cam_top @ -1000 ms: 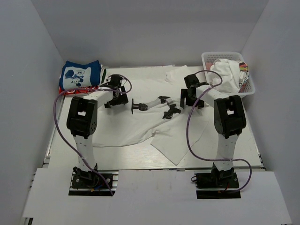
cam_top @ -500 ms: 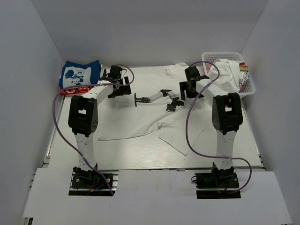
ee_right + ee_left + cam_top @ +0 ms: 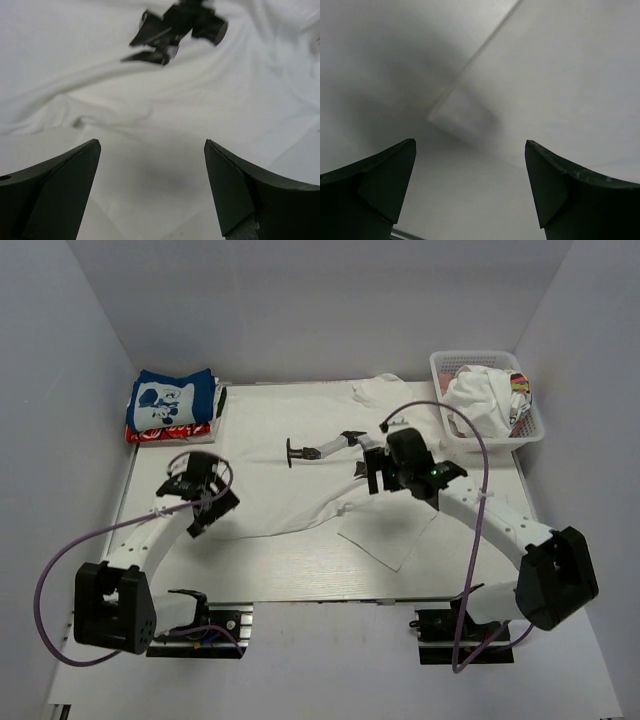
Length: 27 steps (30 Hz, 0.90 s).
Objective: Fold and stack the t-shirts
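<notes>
A large white t-shirt with a black print lies crumpled across the table's middle. My left gripper hovers open over its near left edge. In the left wrist view a cloth corner lies just beyond the open left gripper. My right gripper is open above the shirt's middle, just near of the print. The right wrist view shows wrinkled white t-shirt cloth and the print beyond the empty right gripper. A folded blue t-shirt tops a red one at the back left.
A white basket at the back right holds a bunched white garment and a piece with colourful print. White walls enclose the table on three sides. The shirt's lower flap reaches toward the near edge.
Both arms swung from the back of the table toward the near side and rose. The left gripper left the stack's side. The shirt now lies slightly farther back.
</notes>
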Tool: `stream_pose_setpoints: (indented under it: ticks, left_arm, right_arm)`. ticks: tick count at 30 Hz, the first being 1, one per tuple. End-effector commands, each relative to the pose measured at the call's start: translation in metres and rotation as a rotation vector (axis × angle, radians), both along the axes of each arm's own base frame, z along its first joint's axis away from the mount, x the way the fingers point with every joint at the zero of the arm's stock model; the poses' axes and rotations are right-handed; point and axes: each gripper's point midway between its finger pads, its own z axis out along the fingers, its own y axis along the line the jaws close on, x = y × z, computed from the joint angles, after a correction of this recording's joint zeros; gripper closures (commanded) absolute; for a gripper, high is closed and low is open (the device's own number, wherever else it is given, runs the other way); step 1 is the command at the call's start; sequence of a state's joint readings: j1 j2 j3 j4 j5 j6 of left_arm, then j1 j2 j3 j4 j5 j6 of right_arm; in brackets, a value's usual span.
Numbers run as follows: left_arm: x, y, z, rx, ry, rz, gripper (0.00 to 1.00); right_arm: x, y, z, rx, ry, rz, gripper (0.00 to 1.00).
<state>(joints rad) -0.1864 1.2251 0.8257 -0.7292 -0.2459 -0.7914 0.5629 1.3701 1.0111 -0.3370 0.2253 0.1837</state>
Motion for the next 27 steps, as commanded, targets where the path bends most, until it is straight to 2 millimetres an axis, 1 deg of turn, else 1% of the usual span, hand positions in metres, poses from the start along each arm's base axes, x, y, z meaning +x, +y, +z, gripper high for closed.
stream_pose_setpoints:
  ticks: [1, 2, 3, 4, 5, 6, 8, 9, 10, 11, 12, 13, 14, 15, 16, 18, 19, 21, 22, 23, 24, 25, 26, 27]
  left_arm:
    - [-0.045, 0.015, -0.029, -0.033, 0.076, 0.179, 0.00]
    - [-0.049, 0.018, -0.031, -0.034, 0.074, 0.191, 0.00]
    - [-0.051, 0.018, -0.034, -0.041, 0.067, 0.203, 0.00]
    - [-0.048, 0.019, -0.033, -0.057, 0.044, 0.210, 0.00]
    - [-0.045, 0.018, -0.032, -0.060, 0.032, 0.210, 0.02]
    - [-0.046, 0.018, -0.036, -0.060, 0.032, 0.210, 0.02]
    - [-0.043, 0.020, -0.043, -0.058, 0.043, 0.221, 0.07]
    - [-0.042, 0.023, -0.050, -0.053, 0.065, 0.232, 0.09]
    - [-0.044, 0.021, -0.057, -0.060, 0.084, 0.228, 0.10]
    - [-0.038, 0.020, -0.059, -0.069, 0.076, 0.208, 0.13]
    - [-0.038, 0.018, -0.063, -0.077, 0.092, 0.204, 0.21]
    - [-0.042, 0.016, -0.072, -0.077, 0.134, 0.202, 0.26]
    - [-0.041, 0.016, -0.075, -0.076, 0.142, 0.202, 0.31]
    - [-0.043, 0.017, -0.078, -0.080, 0.159, 0.200, 0.43]
    - [-0.044, 0.015, -0.080, -0.089, 0.172, 0.196, 0.47]
    - [-0.044, 0.015, -0.080, -0.089, 0.172, 0.196, 0.55]
    - [-0.047, 0.015, -0.083, -0.088, 0.175, 0.196, 0.61]
    - [-0.043, 0.017, -0.081, -0.093, 0.157, 0.204, 0.67]
    - [-0.043, 0.017, -0.081, -0.093, 0.157, 0.204, 0.78]
    - [-0.043, 0.018, -0.081, -0.084, 0.155, 0.207, 0.84]
    - [-0.045, 0.019, -0.081, -0.082, 0.164, 0.208, 0.94]
    - [-0.045, 0.019, -0.081, -0.082, 0.164, 0.208, 0.98]
    - [-0.045, 0.021, -0.081, -0.083, 0.164, 0.217, 1.00]
    - [-0.045, 0.019, -0.081, -0.088, 0.167, 0.205, 1.00]
  right_arm:
    - [-0.028, 0.003, -0.006, -0.002, 0.010, -0.010, 0.10]
    - [-0.040, -0.001, -0.020, -0.024, 0.049, -0.009, 0.10]
    - [-0.047, 0.001, -0.016, -0.012, 0.042, 0.001, 0.10]
    - [-0.054, 0.005, -0.018, -0.017, 0.050, 0.016, 0.10]
    - [-0.061, 0.003, -0.026, -0.029, 0.071, 0.016, 0.10]
    - [-0.071, 0.005, -0.032, -0.041, 0.087, 0.031, 0.10]
    - [-0.078, 0.002, -0.040, -0.067, 0.099, 0.031, 0.10]
    - [-0.086, 0.002, -0.046, -0.081, 0.115, 0.041, 0.10]
    - [-0.093, 0.000, -0.051, -0.103, 0.133, 0.048, 0.10]
    - [-0.096, -0.001, -0.052, -0.112, 0.139, 0.051, 0.10]
    - [-0.103, -0.002, -0.057, -0.122, 0.156, 0.059, 0.10]
    - [-0.110, -0.002, -0.059, -0.129, 0.175, 0.073, 0.10]
    - [-0.116, 0.000, -0.061, -0.120, 0.190, 0.079, 0.10]
    - [-0.121, 0.001, -0.064, -0.118, 0.203, 0.082, 0.10]
    - [-0.129, -0.001, -0.068, -0.130, 0.222, 0.090, 0.10]
    - [-0.135, -0.001, -0.071, -0.122, 0.248, 0.073, 0.10]
    - [-0.140, 0.000, -0.073, -0.129, 0.257, 0.088, 0.10]
    - [-0.144, 0.003, -0.075, -0.136, 0.262, 0.110, 0.10]
    - [-0.148, 0.004, -0.079, -0.150, 0.268, 0.124, 0.10]
    - [-0.149, 0.005, -0.081, -0.164, 0.267, 0.147, 0.10]
    - [-0.150, 0.007, -0.083, -0.170, 0.271, 0.150, 0.10]
    - [-0.151, 0.009, -0.091, -0.188, 0.289, 0.159, 0.10]
    - [-0.154, 0.011, -0.094, -0.197, 0.296, 0.176, 0.10]
    - [-0.157, 0.014, -0.096, -0.198, 0.305, 0.187, 0.10]
